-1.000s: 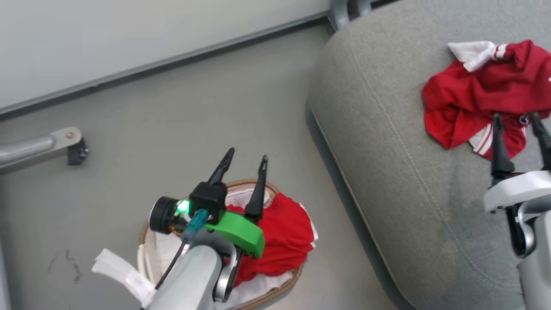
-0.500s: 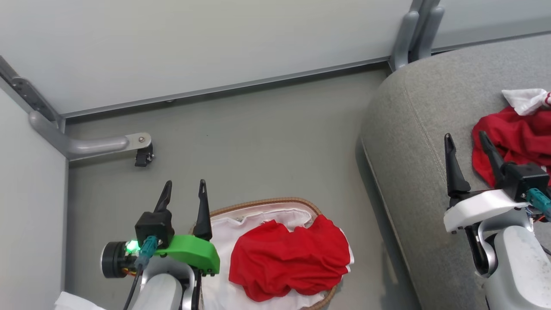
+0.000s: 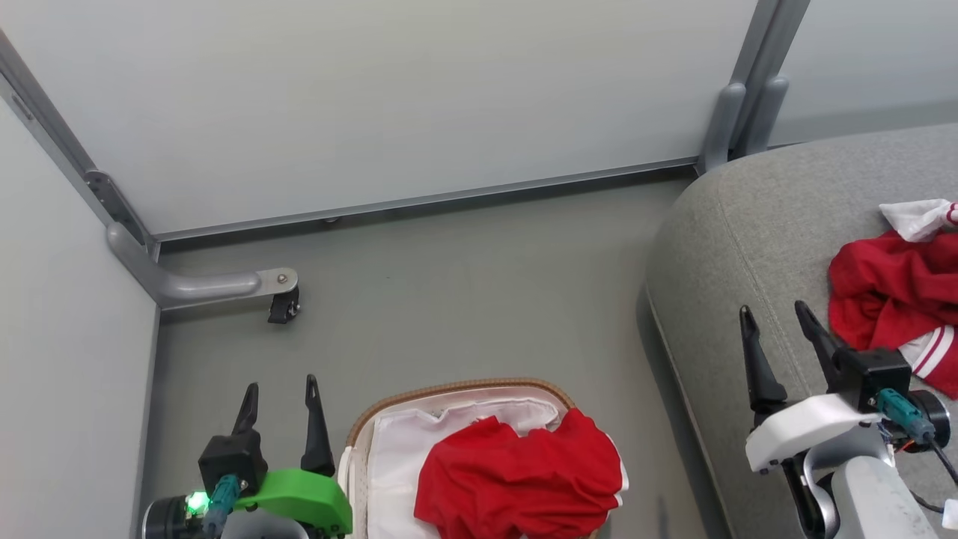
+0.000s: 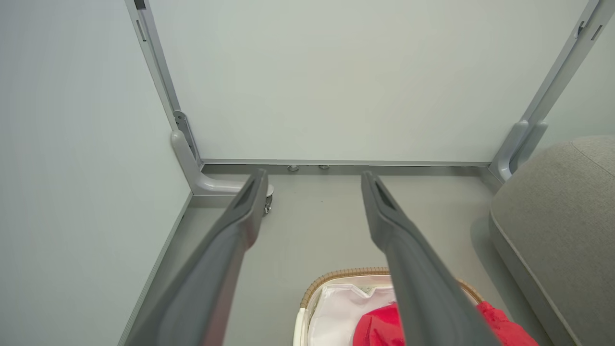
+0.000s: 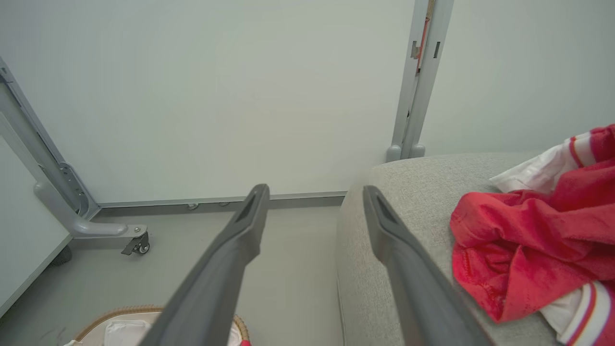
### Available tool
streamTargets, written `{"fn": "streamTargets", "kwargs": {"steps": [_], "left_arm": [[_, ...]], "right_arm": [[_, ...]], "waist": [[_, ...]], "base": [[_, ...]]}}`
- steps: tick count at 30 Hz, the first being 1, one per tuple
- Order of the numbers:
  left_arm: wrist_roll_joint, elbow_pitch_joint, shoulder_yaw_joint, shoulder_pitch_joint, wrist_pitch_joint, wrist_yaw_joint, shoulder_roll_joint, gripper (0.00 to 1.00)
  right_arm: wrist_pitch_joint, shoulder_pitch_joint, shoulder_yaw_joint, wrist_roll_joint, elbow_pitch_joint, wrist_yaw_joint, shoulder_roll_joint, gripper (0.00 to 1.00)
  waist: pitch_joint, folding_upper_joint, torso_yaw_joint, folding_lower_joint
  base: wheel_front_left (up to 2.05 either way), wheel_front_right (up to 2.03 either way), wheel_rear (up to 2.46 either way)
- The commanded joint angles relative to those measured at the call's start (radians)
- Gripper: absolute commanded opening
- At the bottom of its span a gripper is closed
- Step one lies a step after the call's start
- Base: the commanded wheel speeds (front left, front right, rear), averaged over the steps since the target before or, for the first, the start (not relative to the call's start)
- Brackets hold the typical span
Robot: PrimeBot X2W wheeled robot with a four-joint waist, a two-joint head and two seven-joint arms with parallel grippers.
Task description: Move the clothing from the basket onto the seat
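Note:
A crumpled red garment (image 3: pixel 524 479) lies in the white basket (image 3: pixel 449 391) with its brown woven rim, on the white liner cloth (image 3: pixel 397 457), at the bottom middle of the head view. A second red garment with white trim (image 3: pixel 891 288) rests on the grey seat (image 3: pixel 718 247) at the right. My left gripper (image 3: pixel 278 388) stands open and empty left of the basket. Open and empty too, my right gripper (image 3: pixel 775 311) hovers near the seat's left edge, left of the red garment (image 5: pixel 528 230). The left wrist view shows the basket (image 4: pixel 336 277) and red cloth (image 4: pixel 379 327) below my fingers.
Pale partition walls close the left and the far side. A grey metal leg with a caster (image 3: pixel 281 296) juts from the left wall over the floor. Another grey post (image 3: pixel 741 97) stands behind the seat's corner. Bare grey floor (image 3: pixel 464 299) lies between basket and wall.
The head camera has swung, so the whole picture shifted. My left gripper has come off the basket to its left side. My right gripper has drawn back from the garment on the seat.

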Motion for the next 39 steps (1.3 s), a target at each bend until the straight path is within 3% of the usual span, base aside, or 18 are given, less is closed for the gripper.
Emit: {"fn": "streamTargets", "kwargs": {"steps": [1,14,22,39], "left_arm": [[-0.004,-0.009,0.009,0.025,0.001,0.003,0.003,1.0],[-0.007,-0.02,0.012,0.07,0.001,-0.003,0.003,1.0],[-0.033,0.006,-0.04,-0.021,0.001,-0.027,0.003,1.0],[-0.091,0.244,-0.224,-0.341,0.001,-0.172,0.005,1.0]], "right_arm": [[0.0,0.021,0.001,0.006,-0.007,-0.001,0.002,1.0],[0.0,0.057,0.033,0.022,-0.024,-0.001,0.023,1.0],[0.0,-0.027,0.046,0.04,-0.056,-0.001,0.025,1.0],[0.0,-0.27,0.126,0.097,-0.152,-0.001,0.024,1.0]], "waist": [[-0.013,0.0,-0.004,0.0001],[-0.013,0.0,-0.015,0.0001],[0.109,0.0,-0.046,0.0001],[0.44,0.0,-0.179,0.0001]], "base": [[0.0,0.0,0.0],[0.0,0.0,0.0],[0.0,0.0,0.0],[0.0,0.0,0.0]]}}
